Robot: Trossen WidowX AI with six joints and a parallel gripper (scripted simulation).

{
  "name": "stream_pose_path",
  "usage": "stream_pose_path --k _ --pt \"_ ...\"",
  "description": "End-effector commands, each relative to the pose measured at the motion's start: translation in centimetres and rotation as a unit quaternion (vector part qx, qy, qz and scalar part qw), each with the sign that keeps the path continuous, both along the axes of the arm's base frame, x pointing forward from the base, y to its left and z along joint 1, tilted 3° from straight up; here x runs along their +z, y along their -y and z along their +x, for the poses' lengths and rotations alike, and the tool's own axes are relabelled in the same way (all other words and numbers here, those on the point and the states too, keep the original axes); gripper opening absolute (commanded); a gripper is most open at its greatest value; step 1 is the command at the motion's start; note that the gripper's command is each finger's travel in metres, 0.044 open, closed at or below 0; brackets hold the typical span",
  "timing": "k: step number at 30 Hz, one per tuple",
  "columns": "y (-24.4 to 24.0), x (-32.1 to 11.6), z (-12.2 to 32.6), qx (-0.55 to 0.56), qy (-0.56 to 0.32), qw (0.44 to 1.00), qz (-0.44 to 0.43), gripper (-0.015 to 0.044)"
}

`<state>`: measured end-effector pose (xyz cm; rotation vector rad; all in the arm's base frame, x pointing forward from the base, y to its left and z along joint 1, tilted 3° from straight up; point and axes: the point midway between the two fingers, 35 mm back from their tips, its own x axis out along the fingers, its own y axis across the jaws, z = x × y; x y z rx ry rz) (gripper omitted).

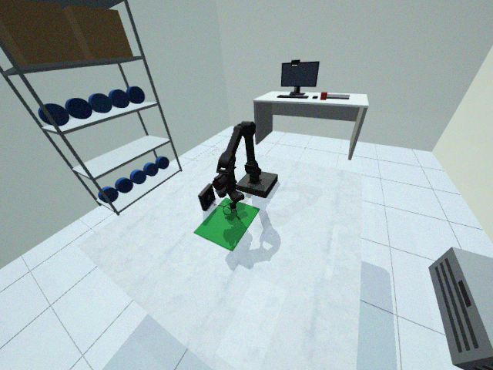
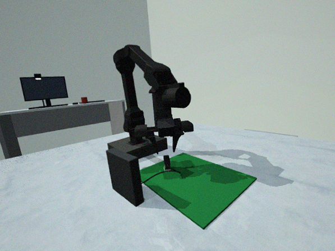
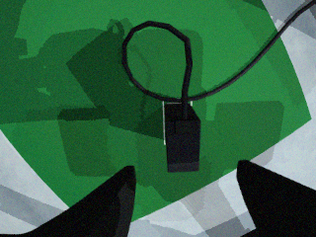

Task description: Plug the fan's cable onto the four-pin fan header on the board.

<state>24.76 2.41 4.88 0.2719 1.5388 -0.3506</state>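
Near the middle of the exterior view, the black plug (image 2: 166, 161) (image 3: 183, 143) stands upright at the pale header (image 2: 167, 169) (image 3: 164, 123) on the flat green board (image 1: 226, 227) (image 2: 205, 188) (image 3: 237, 39). Above it, the gripper (image 2: 165, 152) (image 3: 188, 172) hangs open, empty. Should seating be incomplete, springy looped cable (image 2: 157, 174) (image 3: 125, 54) could tilt the blocky plug loose.
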Motion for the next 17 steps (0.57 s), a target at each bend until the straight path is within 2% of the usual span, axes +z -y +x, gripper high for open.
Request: stream_pose_path --k 1,5,13,17 --pt "-0.1 1.7 0.1 -0.001 0.005 1.0 -0.001 0.026" --pt "-0.5 1.8 -0.7 -0.001 0.005 1.0 0.0 0.026" --pt "-3.0 1.6 -10.8 -0.001 0.001 1.0 0.001 0.026" --pt "-3.0 1.4 -11.6 -0.001 0.0 1.0 0.001 0.026"
